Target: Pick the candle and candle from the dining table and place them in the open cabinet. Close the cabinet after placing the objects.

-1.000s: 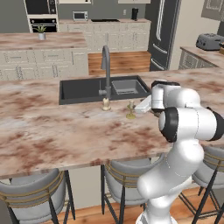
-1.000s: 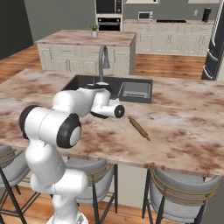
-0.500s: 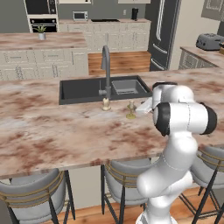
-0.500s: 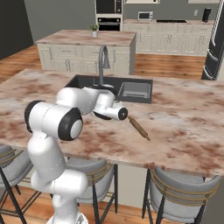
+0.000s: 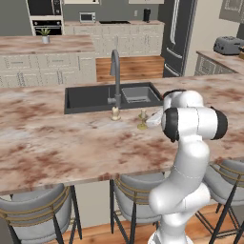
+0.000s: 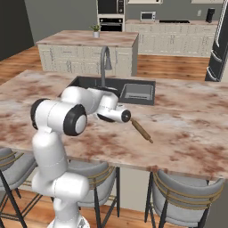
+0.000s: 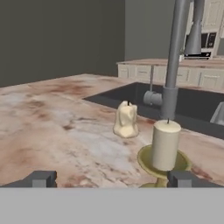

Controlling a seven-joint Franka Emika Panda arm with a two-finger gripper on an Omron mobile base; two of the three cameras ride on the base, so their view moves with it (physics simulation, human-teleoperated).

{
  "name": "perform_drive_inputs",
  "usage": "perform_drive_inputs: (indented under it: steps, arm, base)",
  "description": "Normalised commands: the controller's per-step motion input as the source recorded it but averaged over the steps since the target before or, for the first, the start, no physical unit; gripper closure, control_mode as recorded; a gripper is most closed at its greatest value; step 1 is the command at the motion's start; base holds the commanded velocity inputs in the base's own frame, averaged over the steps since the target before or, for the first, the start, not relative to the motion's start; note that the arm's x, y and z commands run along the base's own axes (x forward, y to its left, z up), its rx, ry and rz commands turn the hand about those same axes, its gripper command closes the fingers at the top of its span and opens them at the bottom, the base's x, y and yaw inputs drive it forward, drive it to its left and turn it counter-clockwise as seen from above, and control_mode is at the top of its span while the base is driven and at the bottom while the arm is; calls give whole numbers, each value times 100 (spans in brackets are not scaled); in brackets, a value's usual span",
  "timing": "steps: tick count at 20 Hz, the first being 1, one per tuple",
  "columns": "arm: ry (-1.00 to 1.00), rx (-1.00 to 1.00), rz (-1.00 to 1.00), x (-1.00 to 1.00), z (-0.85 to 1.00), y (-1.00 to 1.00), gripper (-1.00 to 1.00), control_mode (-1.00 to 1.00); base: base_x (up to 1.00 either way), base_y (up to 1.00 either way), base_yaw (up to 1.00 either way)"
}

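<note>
Two cream candles stand on the dining table (image 5: 71, 143) in front of the tap. The short stubby candle (image 5: 115, 113) (image 7: 126, 120) is on the left. The candle on a brass candlestick (image 5: 142, 119) (image 7: 165, 144) stands to its right. My gripper (image 7: 111, 179) is low over the stone top, just short of both candles, open, with nothing between its fingers. In the hand view the candlestick candle sits close to the right fingertip (image 7: 183, 178). My arm covers the candles in the right base view. The cabinet is out of view.
The curved grey tap (image 5: 116, 71) (image 7: 175, 57) and dark sink (image 5: 95, 97) lie right behind the candles. A wooden rolling pin (image 6: 141, 130) lies on the top to the right of my hand. Stools (image 5: 35, 214) stand under the near edge.
The arm's elbow has swung inward and the hand has edged closer to the candlestick candle. The jaws have stayed open, and the candles have not moved.
</note>
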Motion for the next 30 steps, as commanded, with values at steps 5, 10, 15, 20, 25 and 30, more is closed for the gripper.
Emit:
perform_drive_inputs:
  steps: [5, 10, 15, 20, 25, 30]
  arm:
    - [1, 0, 0, 32, -4, 0, -100, -100]
    - [0, 0, 0, 36, -3, 0, -100, -100]
    - [1, 0, 0, 44, -14, 3, -100, -100]
    - [2, 0, 0, 49, -20, 6, -100, -100]
    - [5, 0, 0, 43, -24, 3, -100, -100]
    - [4, 0, 0, 43, -23, 7, -100, -100]
  base:
    - [0, 0, 0]
    - [0, 0, 0]
    - [0, 0, 0]
    - [0, 0, 0]
    - [0, 0, 0]
    - [0, 0, 0]
